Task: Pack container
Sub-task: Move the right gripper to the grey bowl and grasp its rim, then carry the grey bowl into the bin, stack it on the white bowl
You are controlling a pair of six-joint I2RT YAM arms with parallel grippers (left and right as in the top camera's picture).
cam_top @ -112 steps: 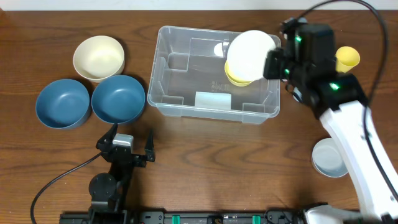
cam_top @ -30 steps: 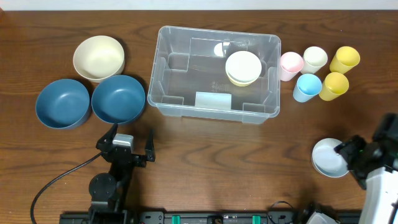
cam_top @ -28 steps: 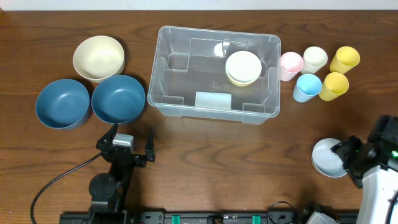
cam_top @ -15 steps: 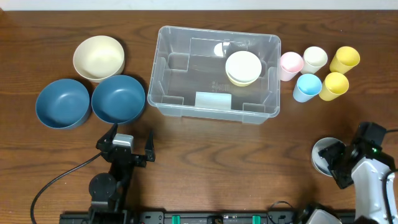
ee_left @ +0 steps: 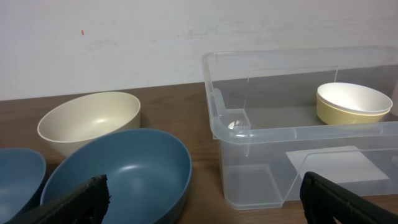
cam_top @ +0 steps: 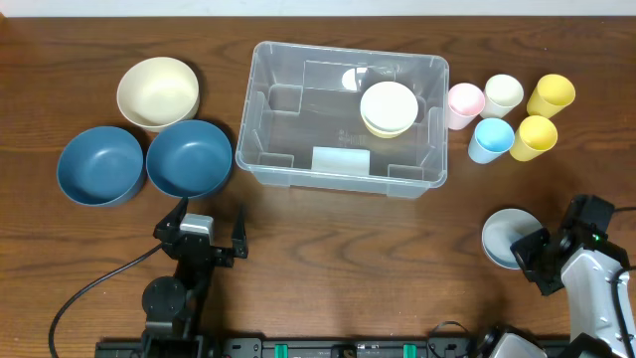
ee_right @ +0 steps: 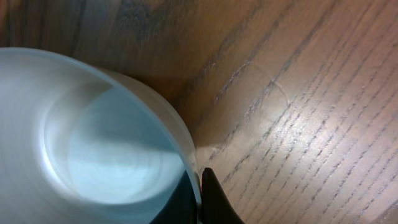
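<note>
The clear plastic container (cam_top: pixel 298 124) stands at the table's middle back, holding a stack of cream and yellow bowls (cam_top: pixel 388 107). In the left wrist view the container (ee_left: pixel 292 132) rises on the right, with the stacked bowls (ee_left: pixel 353 102) inside. A pale blue-white bowl (cam_top: pixel 504 237) sits at the front right. My right gripper (cam_top: pixel 529 257) is shut on its right rim. The right wrist view shows the two fingers pinching that bowl's (ee_right: pixel 93 143) thin wall at my right gripper (ee_right: pixel 199 194). My left gripper (cam_top: pixel 209 237) rests open near the front left, nothing between its fingers (ee_left: pixel 74 200).
Two blue bowls (cam_top: pixel 99 165) (cam_top: pixel 189 157) and a cream bowl (cam_top: pixel 157 91) lie left of the container. Several cups stand to its right: pink (cam_top: pixel 464 103), white (cam_top: pixel 503 94), light blue (cam_top: pixel 490 139) and two yellow (cam_top: pixel 552 94) (cam_top: pixel 535 135).
My right gripper has closed on the pale bowl's rim. The bowl has shifted left and slightly away from the table's front edge. The left arm has not moved.
</note>
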